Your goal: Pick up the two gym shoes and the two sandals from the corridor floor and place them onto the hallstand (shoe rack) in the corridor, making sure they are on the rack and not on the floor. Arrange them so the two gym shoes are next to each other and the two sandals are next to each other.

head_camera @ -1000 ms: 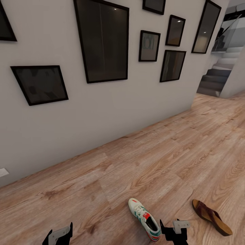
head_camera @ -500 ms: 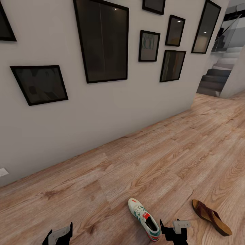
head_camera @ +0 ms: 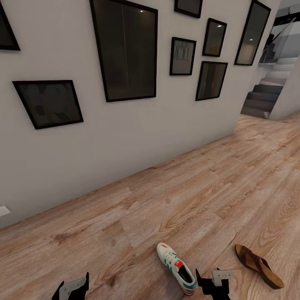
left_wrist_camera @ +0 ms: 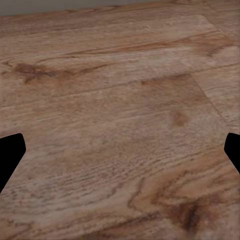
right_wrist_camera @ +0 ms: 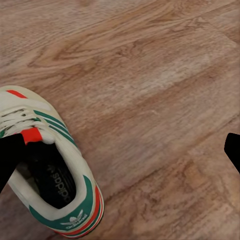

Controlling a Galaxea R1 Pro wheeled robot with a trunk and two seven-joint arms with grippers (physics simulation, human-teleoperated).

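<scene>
- One off-white lace-up gym shoe [head_camera: 176, 268] with green side stripes, a red tongue tab and a red heel accent lies upright on its sole on the light brown wood-grain plank corridor floor [head_camera: 196, 196], toe pointing toward the wall.
- In the right wrist view the same shoe [right_wrist_camera: 47, 165] shows its dark insole and open collar, with bare planks [right_wrist_camera: 165, 100] beside it.
- One flat dark brown leather-look sandal [head_camera: 258, 265] lies on the floor well apart from the shoe, on the robot's right side, strap up.
- The right tool [head_camera: 213, 284] hangs low just beside the shoe's heel; its black fingertips [right_wrist_camera: 10, 157] stand far apart at the two edges of the wrist view, so it is spread wide and holds nothing.
- The left tool [head_camera: 71, 288] hangs low over bare floor, well apart from the shoe; its dark fingertips [left_wrist_camera: 9, 155] also sit at opposite edges of its wrist view over wood grain [left_wrist_camera: 120, 125], wide and empty.
- A pale grey wall [head_camera: 125, 137] carries several black-framed dark pictures [head_camera: 125, 48].
- Grey stairs [head_camera: 266, 93] rise at the far right end of the corridor.
</scene>
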